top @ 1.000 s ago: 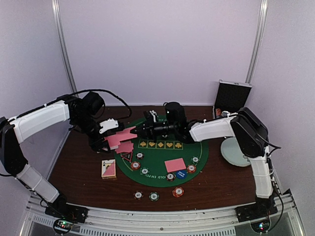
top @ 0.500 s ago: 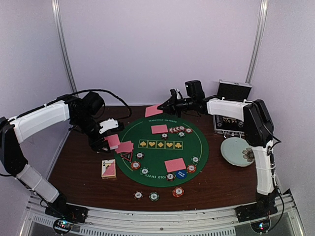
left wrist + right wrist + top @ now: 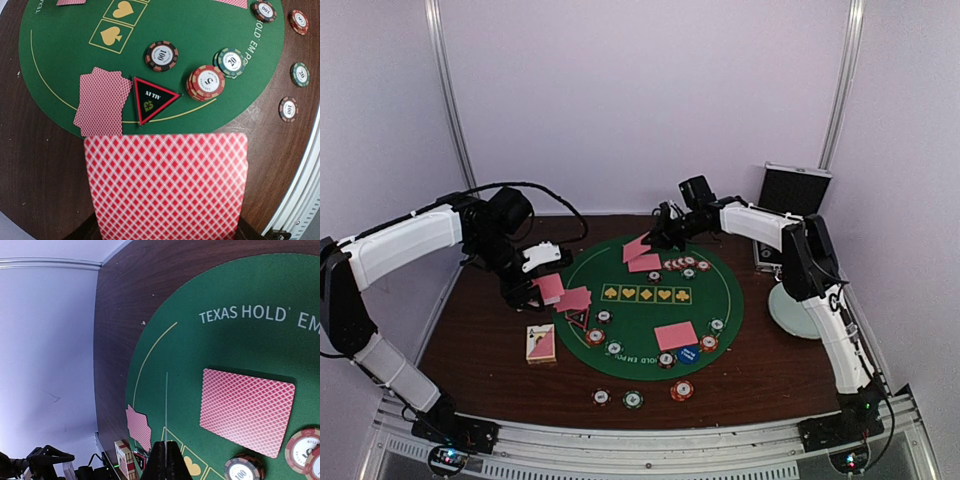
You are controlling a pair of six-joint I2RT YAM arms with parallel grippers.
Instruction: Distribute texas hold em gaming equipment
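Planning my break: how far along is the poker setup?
Done: left-seat cards and near-seat cards lie on the mat, with chips beside them. In hand: the right gripper holds a card by the far card; the left gripper holds the deck. Left: probably laying that card down, maybe placing the loose chips lying off the mat.

Left tool [image 3: 533,288] partly open near the surface's [image 3: 480,350] left edge; right arm [image 3: 760,222] reaches toward the far edge (right tool [image 3: 660,230] pinched shut)

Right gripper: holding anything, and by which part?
Yes: the right gripper is shut on a red-backed playing card, pinched at one edge; in its wrist view the card shows edge-on.
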